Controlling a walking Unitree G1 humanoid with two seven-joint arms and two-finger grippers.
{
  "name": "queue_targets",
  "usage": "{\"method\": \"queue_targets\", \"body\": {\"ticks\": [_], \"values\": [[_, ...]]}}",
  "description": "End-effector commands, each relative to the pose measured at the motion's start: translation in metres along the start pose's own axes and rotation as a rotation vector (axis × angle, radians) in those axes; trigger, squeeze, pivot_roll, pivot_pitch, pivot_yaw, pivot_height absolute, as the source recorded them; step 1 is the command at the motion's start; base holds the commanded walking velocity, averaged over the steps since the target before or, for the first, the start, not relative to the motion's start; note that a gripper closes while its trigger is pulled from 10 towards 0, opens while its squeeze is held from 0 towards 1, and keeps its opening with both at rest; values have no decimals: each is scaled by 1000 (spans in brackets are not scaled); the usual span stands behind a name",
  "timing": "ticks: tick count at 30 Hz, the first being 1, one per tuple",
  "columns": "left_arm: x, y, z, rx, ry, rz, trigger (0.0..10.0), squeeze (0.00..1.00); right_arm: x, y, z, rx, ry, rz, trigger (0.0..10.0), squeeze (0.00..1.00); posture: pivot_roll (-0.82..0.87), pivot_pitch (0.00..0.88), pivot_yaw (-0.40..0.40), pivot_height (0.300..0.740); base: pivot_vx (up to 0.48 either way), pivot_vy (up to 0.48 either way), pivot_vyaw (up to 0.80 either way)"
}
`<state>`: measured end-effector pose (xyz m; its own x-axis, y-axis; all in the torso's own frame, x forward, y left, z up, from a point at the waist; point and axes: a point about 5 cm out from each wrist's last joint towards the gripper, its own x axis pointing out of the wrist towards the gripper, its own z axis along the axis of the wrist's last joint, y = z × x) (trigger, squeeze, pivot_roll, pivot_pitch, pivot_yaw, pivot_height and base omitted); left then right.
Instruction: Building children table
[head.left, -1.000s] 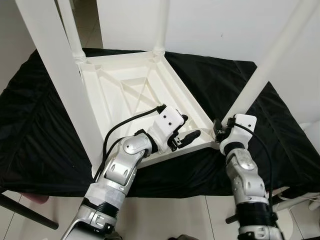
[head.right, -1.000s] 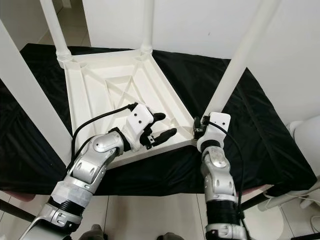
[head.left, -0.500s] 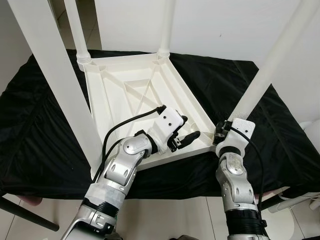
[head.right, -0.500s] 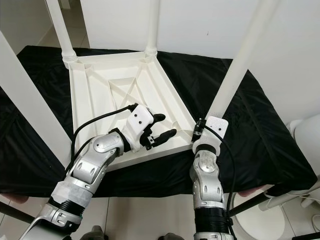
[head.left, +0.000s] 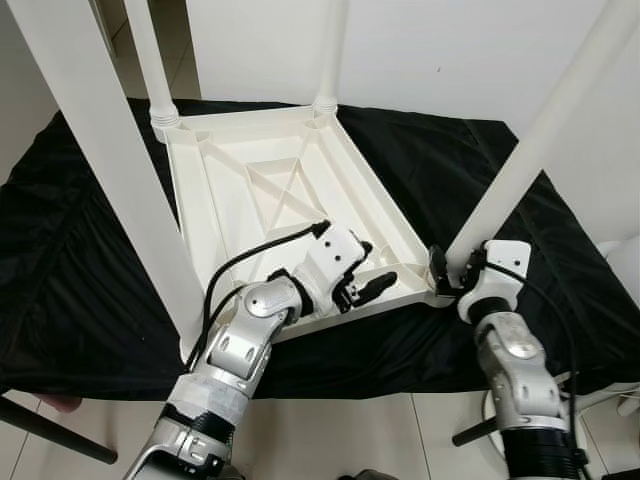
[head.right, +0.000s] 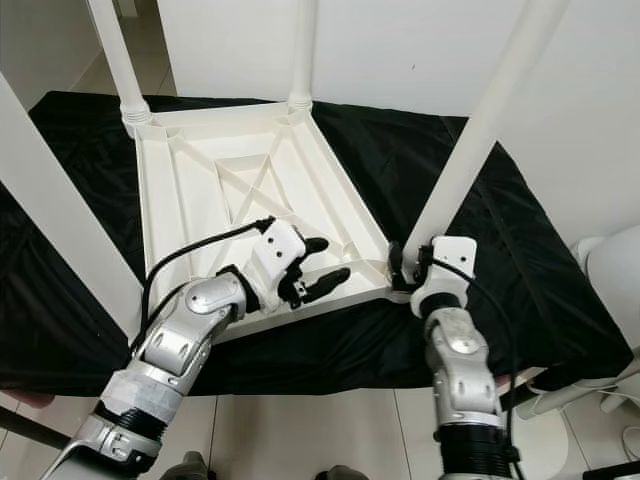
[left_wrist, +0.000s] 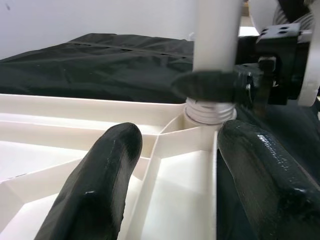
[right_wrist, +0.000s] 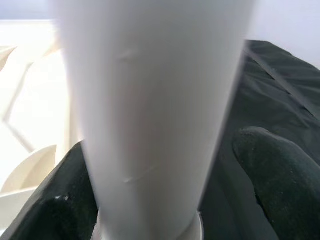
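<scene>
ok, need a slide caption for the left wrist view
Left gripper open astride a rib of the upturned white tabletop, facing the corner leg that the right gripper stands open around at its base.

No readable text, label, brand, number or sign appears on anything in these views.

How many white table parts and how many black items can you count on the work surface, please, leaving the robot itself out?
White table legs: 4
White upturned tabletop: 1
Black cloth: 1
Total: 6
</scene>
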<state>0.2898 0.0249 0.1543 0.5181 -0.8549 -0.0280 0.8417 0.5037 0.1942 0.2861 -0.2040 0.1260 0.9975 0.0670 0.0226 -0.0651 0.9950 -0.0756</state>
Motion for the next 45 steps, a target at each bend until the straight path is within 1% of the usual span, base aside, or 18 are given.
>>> {"method": "queue_targets", "body": {"ticks": [1,2,6,8,13,14,15,16,19,20,24,31,32,37,38,41,44,45], "values": [[1,-2,-1,8,6,8,10000,0,1,-4,0,-28,1,73,10000,0,20,0,-63,740,0,0,0],[1,-2,-1,9,7,7,10000,0,2,-6,1,-43,-6,107,10000,0,24,0,-64,740,0,0,0],[1,-2,-1,11,8,7,10000,0,3,-8,2,-46,-11,151,10000,0,25,0,-65,740,0,0,0],[2,-2,0,19,9,7,10000,0,6,-9,2,-48,-5,258,10000,0,30,0,-63,740,0,0,0],[2,-3,1,23,10,4,10000,0,11,-10,0,-74,18,344,10000,0,31,0,-63,740,0,0,0],[2,-4,1,22,10,2,10000,0,13,-11,-1,-77,27,362,6353,0,36,0,-62,740,0,0,0],[2,-4,1,23,11,2,10000,0,14,-12,-3,-81,36,375,6353,0,38,0,-63,740,0,0,0],[2,-4,1,24,11,2,10000,0,14,-13,-4,-83,47,390,2235,0,40,0,-63,740,0,0,0],[2,-4,1,25,11,2,10000,0,14,-13,-5,-84,54,400,2235,0,40,0,-63,740,0,0,0],[2,-3,2,25,11,3,10000,0,15,-13,-7,-84,59,412,0,0,43,0,-66,740,0,0,0],[2,-3,2,26,11,9,10000,0,11,-15,-17,-48,100,426,0,0,46,0,-68,740,0,0,0],[2,-2,2,27,10,9,10000,0,9,-16,-21,-3,100,427,0,0,42,0,-63,740,0,0,0],[2,-3,3,28,10,8,10000,0,9,-17,-21,4,97,412,10000,0,42,0,-63,740,0,0,0],[2,-2,3,30,9,6,10000,0,12,-18,-23,31,134,297,10000,0,38,0,-56,740,0,0,0],[2,-2,3,30,9,6,10000,0,12,-18,-23,31,134,297,10000,0,38,0,-56,740,0,0,0],[1,-1,3,29,11,7,10000,0,13,-13,-23,14,145,201,10000,0,39,0,-57,740,0,0,0],[1,-2,3,29,11,8,10000,0,13,-12,-23,16,146,189,10000,0,39,0,-57,740,0,0,0],[1,-2,3,29,12,8,10000,0,13,-8,-24,29,155,134,10000,0,39,0,-61,740,0,0,0]]}}
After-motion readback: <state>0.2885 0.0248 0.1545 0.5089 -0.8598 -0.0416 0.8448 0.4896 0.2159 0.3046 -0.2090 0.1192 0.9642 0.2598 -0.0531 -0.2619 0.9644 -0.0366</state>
